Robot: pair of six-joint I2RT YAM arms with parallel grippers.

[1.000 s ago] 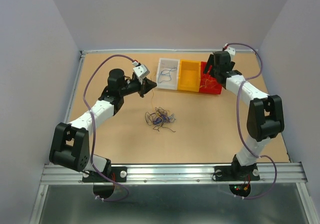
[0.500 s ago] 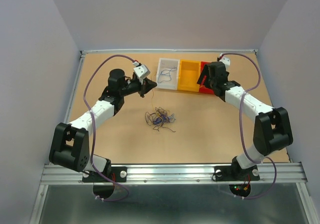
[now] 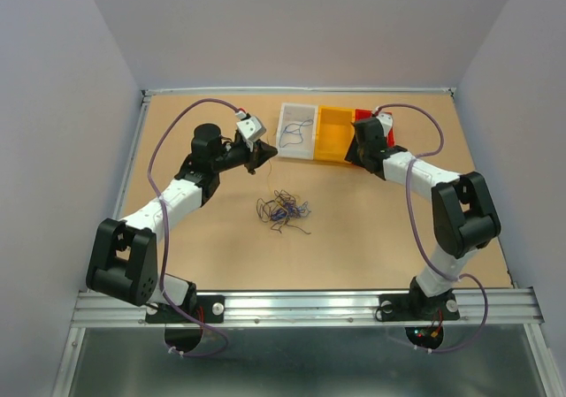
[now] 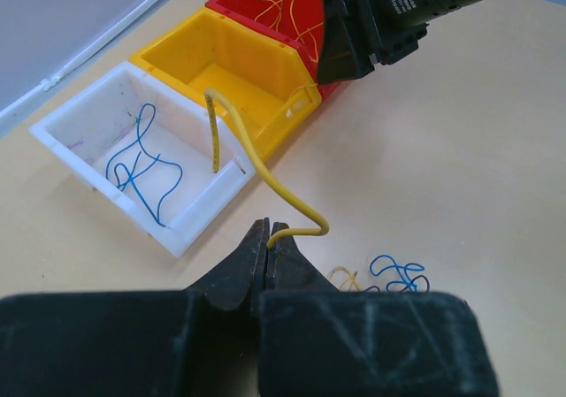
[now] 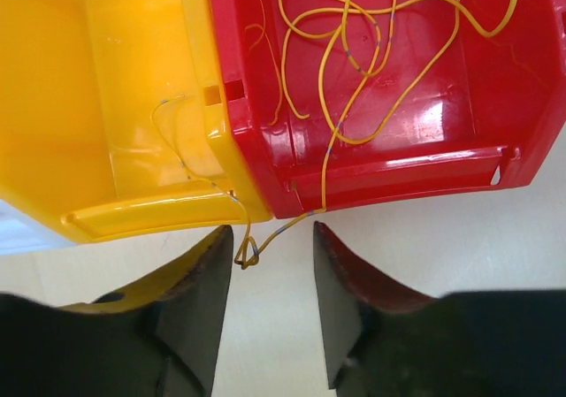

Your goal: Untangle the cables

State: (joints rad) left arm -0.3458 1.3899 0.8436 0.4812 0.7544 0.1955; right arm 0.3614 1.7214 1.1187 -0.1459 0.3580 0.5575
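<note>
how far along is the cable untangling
Done: a blue wire lies in the white bin, and yellow wires lie in the red bin. In hand: the left end effector is shut on a yellow wire; the right end effector is open around a strand trailing over the red bin's front lip. Left: a tangle of blue and dark strands on the table.

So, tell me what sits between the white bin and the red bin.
The yellow bin sits between the white bin and the red bin, all three in one row, clearest in the left wrist view.
</note>
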